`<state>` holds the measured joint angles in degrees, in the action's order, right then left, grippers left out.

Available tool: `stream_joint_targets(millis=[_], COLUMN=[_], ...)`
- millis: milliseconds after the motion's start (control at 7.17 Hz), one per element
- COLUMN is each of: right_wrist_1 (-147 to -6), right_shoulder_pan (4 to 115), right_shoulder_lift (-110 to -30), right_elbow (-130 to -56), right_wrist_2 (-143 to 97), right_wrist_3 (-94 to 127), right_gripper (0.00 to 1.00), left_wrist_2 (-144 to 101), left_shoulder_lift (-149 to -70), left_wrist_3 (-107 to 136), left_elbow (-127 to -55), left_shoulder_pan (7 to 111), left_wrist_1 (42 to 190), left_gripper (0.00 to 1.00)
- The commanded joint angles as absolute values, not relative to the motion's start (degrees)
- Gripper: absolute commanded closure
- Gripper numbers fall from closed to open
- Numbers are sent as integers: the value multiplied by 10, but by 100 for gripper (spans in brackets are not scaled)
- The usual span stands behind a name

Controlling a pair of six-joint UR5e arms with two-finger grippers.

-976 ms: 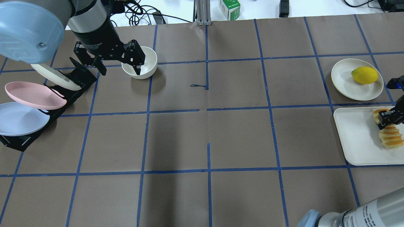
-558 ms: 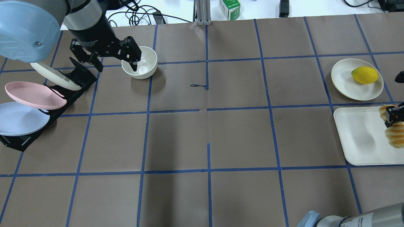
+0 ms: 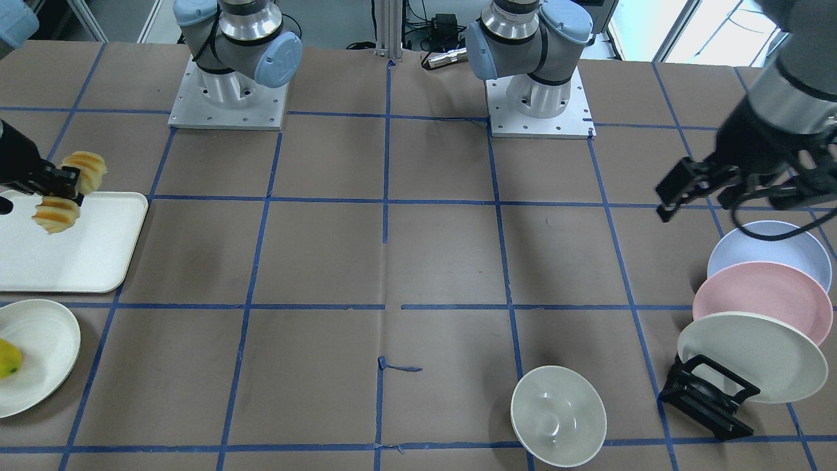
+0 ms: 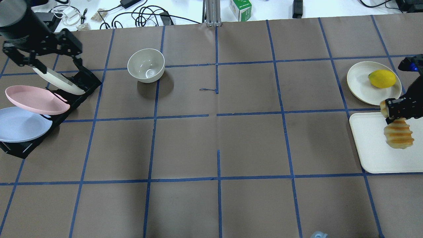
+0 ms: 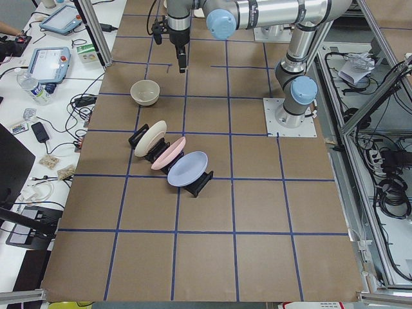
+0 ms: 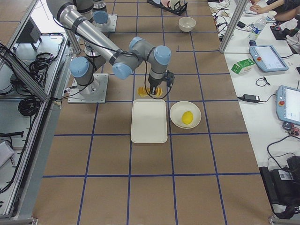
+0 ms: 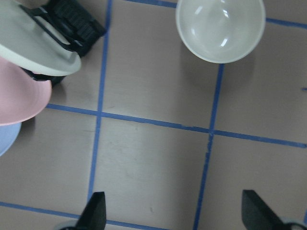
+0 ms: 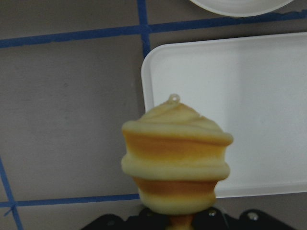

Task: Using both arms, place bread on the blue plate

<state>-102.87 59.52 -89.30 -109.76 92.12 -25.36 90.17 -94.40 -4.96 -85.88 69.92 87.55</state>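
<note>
My right gripper (image 4: 401, 110) is shut on the middle of the bread (image 4: 399, 138), a ridged yellow-orange loaf, and holds it up above the white tray (image 4: 371, 148). It also shows in the front view (image 3: 55, 214) and close up in the right wrist view (image 8: 175, 158). The blue plate (image 4: 19, 124) leans in the nearest slot of a black rack (image 4: 84, 79) at the far left, and shows in the front view (image 3: 768, 252). My left gripper (image 4: 46, 58) is open and empty, high over the table beside the rack; its black fingertips (image 7: 96, 213) frame bare table.
The rack also holds a pink plate (image 4: 34, 99) and a cream plate (image 4: 61, 81). A cream bowl (image 4: 146, 65) stands to the right of the rack. A cream plate (image 4: 360, 82) with a yellow fruit (image 4: 382, 78) lies beyond the tray.
My left gripper has swung left from above the bowl to over the table beside the rack. My right gripper has lifted the bread off the tray.
</note>
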Motion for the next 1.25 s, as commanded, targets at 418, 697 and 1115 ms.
stream_joint_targets(millis=[418, 697, 1115], right_wrist_1=[-948, -949, -972], right_shoulder_pan=[708, 769, 845], right_shoulder_lift=[-934, -939, -940], right_elbow=[-1048, -1046, -1046], right_wrist_2=[854, 853, 853], right_wrist_3=[-107, -60, 56], right_gripper=[100, 100, 100], left_wrist_2=[903, 939, 1014], left_shoulder_lift=[-1041, -1093, -1119], left_wrist_3=[-81, -76, -73], left_elbow=[-859, -867, -869], left_shoulder_pan=[442, 432, 430], left_wrist_1=[784, 758, 751], left_gripper=[0, 0, 3])
